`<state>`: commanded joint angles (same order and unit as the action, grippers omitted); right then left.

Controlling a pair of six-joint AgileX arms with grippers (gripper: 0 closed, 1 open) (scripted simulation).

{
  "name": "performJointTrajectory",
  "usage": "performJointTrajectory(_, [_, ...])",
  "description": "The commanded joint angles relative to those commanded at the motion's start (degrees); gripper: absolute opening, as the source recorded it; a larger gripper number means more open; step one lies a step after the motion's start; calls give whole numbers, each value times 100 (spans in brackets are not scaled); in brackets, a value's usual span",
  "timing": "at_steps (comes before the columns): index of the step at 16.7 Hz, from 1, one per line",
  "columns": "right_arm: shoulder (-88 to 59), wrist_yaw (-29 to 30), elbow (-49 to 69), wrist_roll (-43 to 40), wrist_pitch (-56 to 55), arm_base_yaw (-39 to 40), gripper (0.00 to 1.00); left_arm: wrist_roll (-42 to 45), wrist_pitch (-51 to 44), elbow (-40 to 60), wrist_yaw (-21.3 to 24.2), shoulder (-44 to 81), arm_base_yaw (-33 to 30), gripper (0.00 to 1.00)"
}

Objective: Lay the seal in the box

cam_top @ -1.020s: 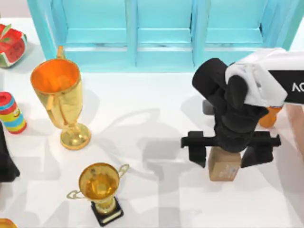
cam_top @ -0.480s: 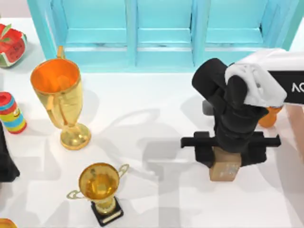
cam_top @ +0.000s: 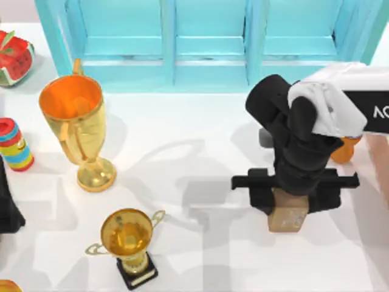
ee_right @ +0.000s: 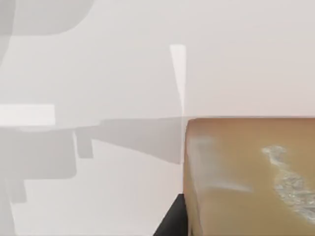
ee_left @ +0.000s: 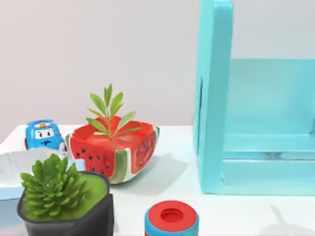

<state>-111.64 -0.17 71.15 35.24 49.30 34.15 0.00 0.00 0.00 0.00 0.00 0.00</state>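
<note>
The seal [cam_top: 287, 219] is a tan-brown block on the white table right of the middle. In the right wrist view the seal [ee_right: 251, 177] looms close, with faint white marks on its face. My right gripper [cam_top: 289, 202] reaches straight down onto it and is shut on the seal, one black finger [cam_top: 261, 193] pressed against each side. A pinkish-tan wall of the box [cam_top: 381, 161] shows at the right edge of the table. My left arm [cam_top: 6, 207] is parked at the left edge.
An orange bottle [cam_top: 344, 151] stands just behind the right arm, beside the box. A turquoise cabinet [cam_top: 206, 42] spans the back. Two gold trophies [cam_top: 76, 121] [cam_top: 127, 240], a striped can [cam_top: 13, 145] and a watermelon planter [ee_left: 115, 150] stand on the left half.
The right gripper's fingers have closed inward from a wide stance onto the sides of the seal. Over the last half second nothing has visibly moved.
</note>
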Motion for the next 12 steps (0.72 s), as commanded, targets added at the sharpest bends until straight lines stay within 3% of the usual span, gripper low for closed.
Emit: performJointTrajectory(12, [598,-3,1558,-26,2157,-17,0,0,0,0,0,0,0,100])
